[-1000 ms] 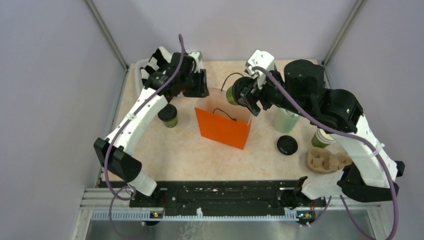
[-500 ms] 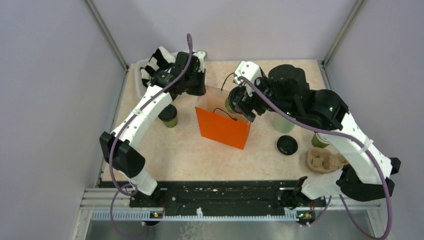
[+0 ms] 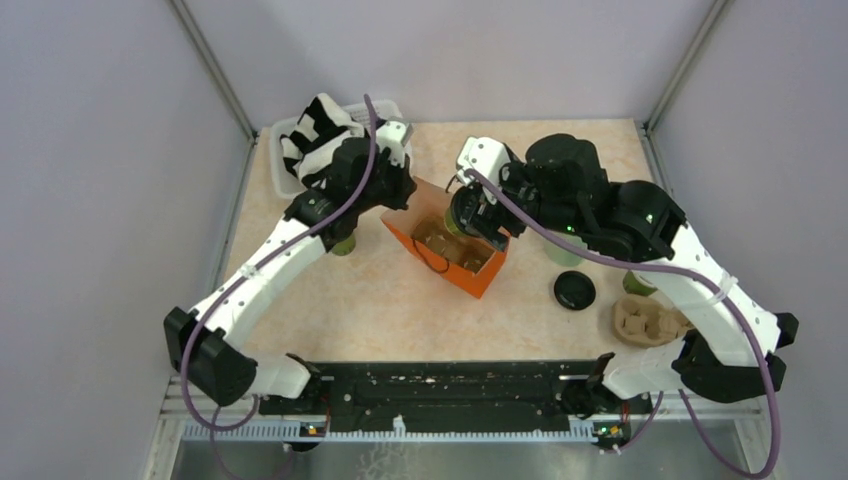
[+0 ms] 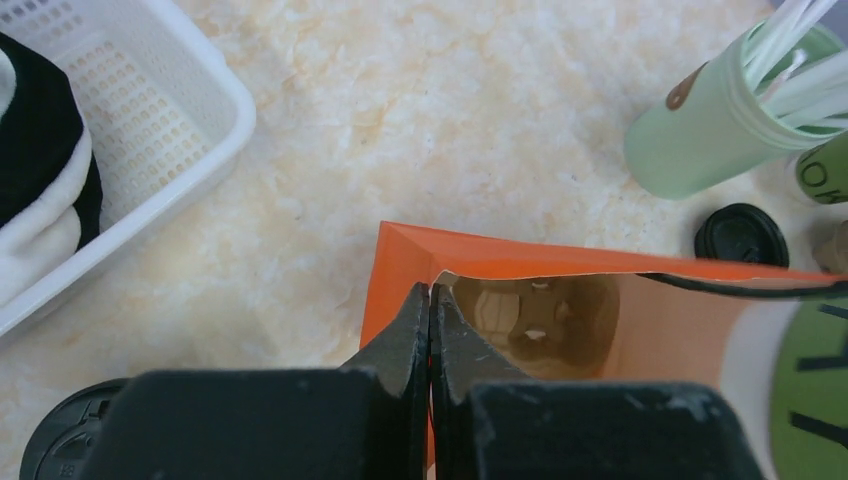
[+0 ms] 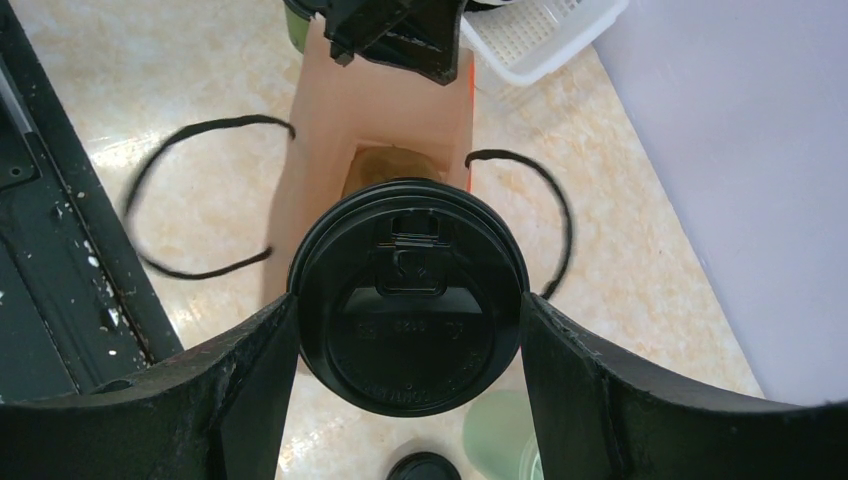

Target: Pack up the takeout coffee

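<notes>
The right pincer [image 5: 408, 335] is clamped on a takeout cup [image 5: 408, 300], one finger on each side of it, just under the lid. From that wrist the cup shows mostly its round black plastic lid [image 5: 405, 262], with a raised rim and a moulded sip tab near the far edge; the left wrist view catches a strip of its dark green side with black lettering. The cup is tipped well over and hangs over the open mouth of the orange paper bag [image 3: 470, 275], whose pale inside and two black cord handles [image 5: 550, 220] lie directly below it. The left pincer [image 4: 430, 300] has its fingers pressed together on the bag's top edge at the far corner, and the bag stands upright on the worktop [image 3: 360, 300]. A second dark green cup [image 3: 343, 245] stands by the left arm, mostly hidden. A third green cup [image 3: 637, 283] stands on the right, half covered by the right arm. Near it lie a loose black lid [image 3: 574, 290] and a brown pulp cup carrier [image 3: 650, 322]. A mint tumbler of white straws [image 4: 700, 140] stands beside the bag, and a white basket [image 4: 150, 150] sits in the far left corner.
</notes>
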Controlling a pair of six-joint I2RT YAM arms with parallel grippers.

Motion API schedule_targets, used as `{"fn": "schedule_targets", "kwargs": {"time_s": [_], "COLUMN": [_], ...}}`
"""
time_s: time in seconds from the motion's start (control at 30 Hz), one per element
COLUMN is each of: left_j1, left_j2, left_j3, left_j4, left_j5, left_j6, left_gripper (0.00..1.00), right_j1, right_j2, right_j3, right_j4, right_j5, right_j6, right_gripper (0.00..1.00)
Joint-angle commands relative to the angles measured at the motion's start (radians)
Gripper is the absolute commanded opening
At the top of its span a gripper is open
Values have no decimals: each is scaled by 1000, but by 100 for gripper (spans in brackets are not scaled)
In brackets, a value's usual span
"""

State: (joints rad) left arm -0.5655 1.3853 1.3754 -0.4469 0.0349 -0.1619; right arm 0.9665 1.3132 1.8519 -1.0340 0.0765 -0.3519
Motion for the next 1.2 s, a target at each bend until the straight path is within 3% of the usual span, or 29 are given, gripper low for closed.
{"fn": "schedule_targets", "kwargs": {"time_s": [0.0, 0.27, 0.47, 0.63, 0.87, 1.17], "left_j1": [-15, -31, -38, -38, -37, -38], "left_j2": [-101, -151, -251, -297, -405, -474], "left_j3": [-84, -141, -278, -330, -487, -601], "left_j4": [253, 307, 433, 436, 610, 705], "left_j5": [-14, -71, -67, -71, -88, -73], "left_j6": [-3, -71, -90, -120, -142, -187], "left_gripper": [0, 0, 0, 0, 0, 0], "right_j1": [24, 124, 173, 236, 285, 294], "right_j2": [29, 89, 90, 99, 118, 153], "right_j3": [9, 17, -59, -129, -175, -212], "right_j4": [15, 10, 65, 87, 104, 141], "right_j5": [-13, 93, 227, 314, 362, 391], "right_j6": [-31, -40, -42, -64, -89, -97], "right_gripper": [49, 49, 49, 48, 48, 47]}}
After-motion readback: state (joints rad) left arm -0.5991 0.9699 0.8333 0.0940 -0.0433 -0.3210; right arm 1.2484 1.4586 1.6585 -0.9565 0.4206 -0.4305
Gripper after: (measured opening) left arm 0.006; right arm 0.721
